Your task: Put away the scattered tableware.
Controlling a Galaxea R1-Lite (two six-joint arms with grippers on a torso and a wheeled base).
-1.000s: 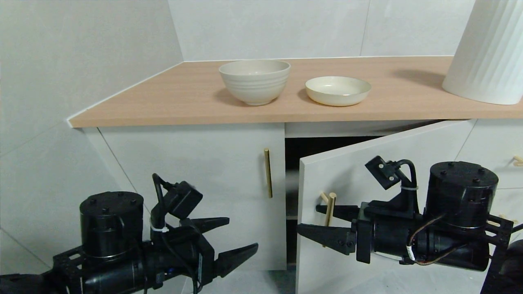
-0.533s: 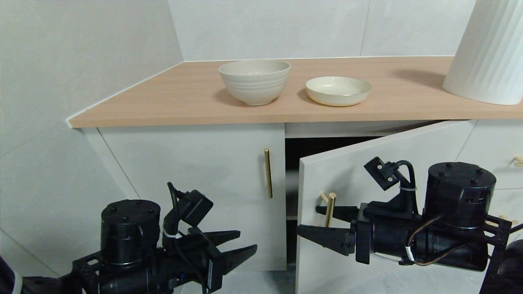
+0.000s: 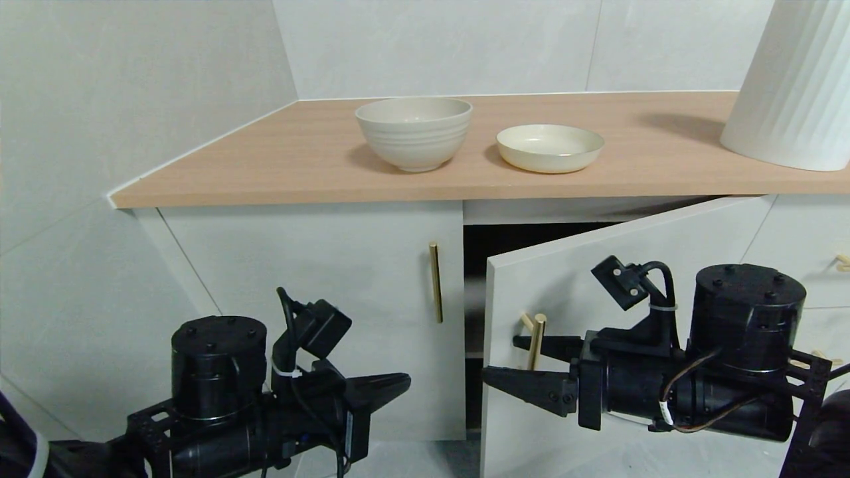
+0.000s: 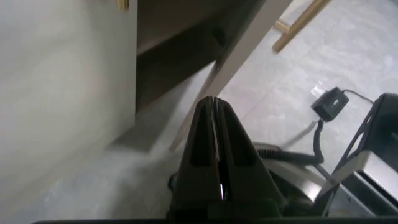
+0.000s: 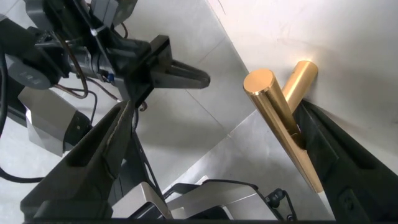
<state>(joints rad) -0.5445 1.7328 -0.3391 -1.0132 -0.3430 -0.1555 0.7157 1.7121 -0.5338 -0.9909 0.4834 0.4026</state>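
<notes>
Two dishes sit on the desk while the right end effector straddles the handle of an open cupboard door.

A deep cream bowl (image 3: 414,133) and a shallow cream dish (image 3: 550,147) stand side by side, apart from each other, on the wooden desk (image 3: 265,166), with a tall white ribbed vessel (image 3: 790,86) farther along to the right. Below the desk, the right cupboard door (image 3: 597,265) stands ajar and the left door (image 3: 319,299) is closed. The right end effector (image 3: 501,358) is spread wide, with the open door's brass handle (image 3: 535,340) between its fingers but not clamped. The left end effector (image 3: 398,382) hangs low in front of the closed door, fingers pressed together and holding nothing.
</notes>
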